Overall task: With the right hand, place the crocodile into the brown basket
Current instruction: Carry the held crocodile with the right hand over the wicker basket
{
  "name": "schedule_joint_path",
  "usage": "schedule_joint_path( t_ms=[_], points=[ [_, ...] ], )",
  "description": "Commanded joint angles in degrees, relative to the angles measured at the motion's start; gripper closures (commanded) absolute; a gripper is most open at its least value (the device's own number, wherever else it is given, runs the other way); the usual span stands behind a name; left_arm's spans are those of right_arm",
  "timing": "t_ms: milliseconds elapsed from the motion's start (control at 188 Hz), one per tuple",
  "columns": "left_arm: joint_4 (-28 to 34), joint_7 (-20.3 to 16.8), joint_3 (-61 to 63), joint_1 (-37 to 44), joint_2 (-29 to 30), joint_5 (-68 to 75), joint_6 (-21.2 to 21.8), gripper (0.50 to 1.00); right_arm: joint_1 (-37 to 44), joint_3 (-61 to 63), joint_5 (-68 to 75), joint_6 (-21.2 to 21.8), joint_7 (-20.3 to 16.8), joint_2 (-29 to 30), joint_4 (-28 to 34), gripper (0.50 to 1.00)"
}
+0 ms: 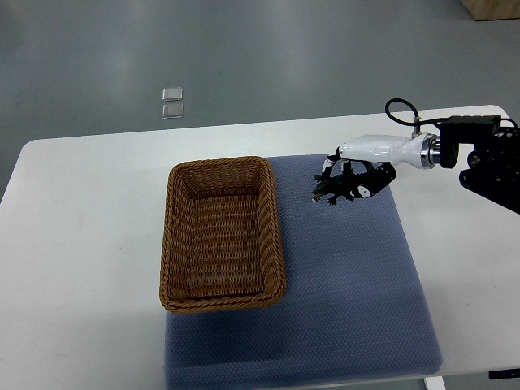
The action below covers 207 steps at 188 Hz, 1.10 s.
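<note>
Dark in colour, the crocodile (330, 193) is in the grip of the right robot hand (363, 167), whose black fingers (382, 177) are curled around its body. The head end and some legs of the toy stick out to the left of the fingers. Whether the toy touches the cloth under it or hangs just above it, I cannot tell. The arm comes in from the right edge, with a white cover on the wrist.

The brown basket (174, 244) is woven and rectangular. It stands to the left of the crocodile, apart from it, and has nothing inside. It rests partly on a blue mat (349, 284), which lies on the white worktop (81, 244).

Between the robot hand and the basket only bare mat shows. On the grey floor beyond the worktop lie two small clear squares (171, 103), and a corner of a cardboard box (496, 8) shows at top right.
</note>
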Motion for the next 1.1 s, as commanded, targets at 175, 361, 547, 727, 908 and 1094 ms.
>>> schedule_joint_path(
  t_ms=[175, 361, 547, 727, 908, 1094],
  points=[
    [0.00, 0.04, -0.02, 0.00, 0.00, 0.00, 0.02, 0.500, 4.78, 0.98, 0.00, 0.79, 0.00, 4.26, 1.44, 1.000],
    [0.00, 0.04, 0.07, 0.00, 0.00, 0.00, 0.02, 0.500, 6.28, 0.81, -0.09, 0.79, -0.09, 8.83, 3.64, 1.000],
    [0.00, 0.04, 0.07, 0.00, 0.00, 0.00, -0.07, 0.500, 6.63, 0.28, -0.61, 0.79, -0.62, 13.57, 5.04, 1.000],
    [0.00, 0.04, -0.02, 0.00, 0.00, 0.00, -0.07, 0.500, 7.60, -1.83, -1.32, 0.88, -0.88, 17.97, 4.69, 1.000],
    [0.00, -0.05, -0.02, 0.00, 0.00, 0.00, 0.02, 0.500, 8.39, -3.58, -1.32, 0.88, -2.82, 23.33, 1.09, 1.000],
    [0.00, 0.04, -0.02, 0.00, 0.00, 0.00, 0.02, 0.500, 7.95, -4.64, -1.23, 0.79, -2.90, 24.12, -0.14, 1.000]
  ],
)
